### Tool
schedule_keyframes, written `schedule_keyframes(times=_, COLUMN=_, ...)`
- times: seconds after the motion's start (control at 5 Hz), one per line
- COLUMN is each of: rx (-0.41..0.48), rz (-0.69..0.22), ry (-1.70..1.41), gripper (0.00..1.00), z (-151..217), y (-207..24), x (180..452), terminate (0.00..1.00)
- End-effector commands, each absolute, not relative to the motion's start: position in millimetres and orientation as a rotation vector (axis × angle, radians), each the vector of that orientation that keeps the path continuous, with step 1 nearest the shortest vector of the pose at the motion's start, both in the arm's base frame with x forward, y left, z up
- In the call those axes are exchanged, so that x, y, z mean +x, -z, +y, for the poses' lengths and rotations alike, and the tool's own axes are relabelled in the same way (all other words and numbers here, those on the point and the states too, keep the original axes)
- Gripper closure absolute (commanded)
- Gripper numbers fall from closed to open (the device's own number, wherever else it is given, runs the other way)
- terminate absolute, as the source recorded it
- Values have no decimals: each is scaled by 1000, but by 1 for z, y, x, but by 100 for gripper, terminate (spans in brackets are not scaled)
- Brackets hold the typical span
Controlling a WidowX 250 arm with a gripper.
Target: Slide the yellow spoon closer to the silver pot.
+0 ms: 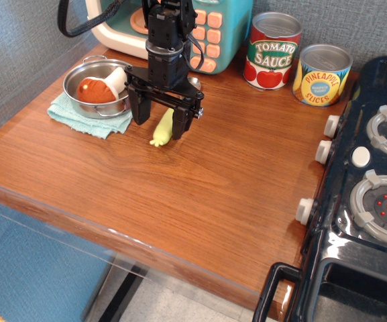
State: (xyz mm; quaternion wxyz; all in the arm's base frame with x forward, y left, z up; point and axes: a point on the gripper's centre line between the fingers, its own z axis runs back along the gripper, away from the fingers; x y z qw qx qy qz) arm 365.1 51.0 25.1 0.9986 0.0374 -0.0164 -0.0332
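The yellow spoon lies on the wooden table just right of the silver pot. Its pale yellow handle points toward the front; its silver bowl is mostly hidden behind the arm. The pot stands on a teal cloth and holds a toy mushroom. My gripper is open, its two black fingers standing either side of the spoon's handle, not gripping it.
A teal toy appliance stands behind the arm. A tomato sauce can and a pineapple slices can stand at the back right. A black toy stove fills the right side. The table's front edge runs along the lower left.
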Motion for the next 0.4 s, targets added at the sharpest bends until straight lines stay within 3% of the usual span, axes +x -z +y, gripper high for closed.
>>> schedule_keyframes(times=0.0, rx=82, rz=-109, ry=64, gripper=0, z=49, y=-50, x=359, terminate=0)
schedule_keyframes(times=0.2, rx=84, rz=-128, ry=87, gripper=0, z=43, y=-56, x=358, terminate=0)
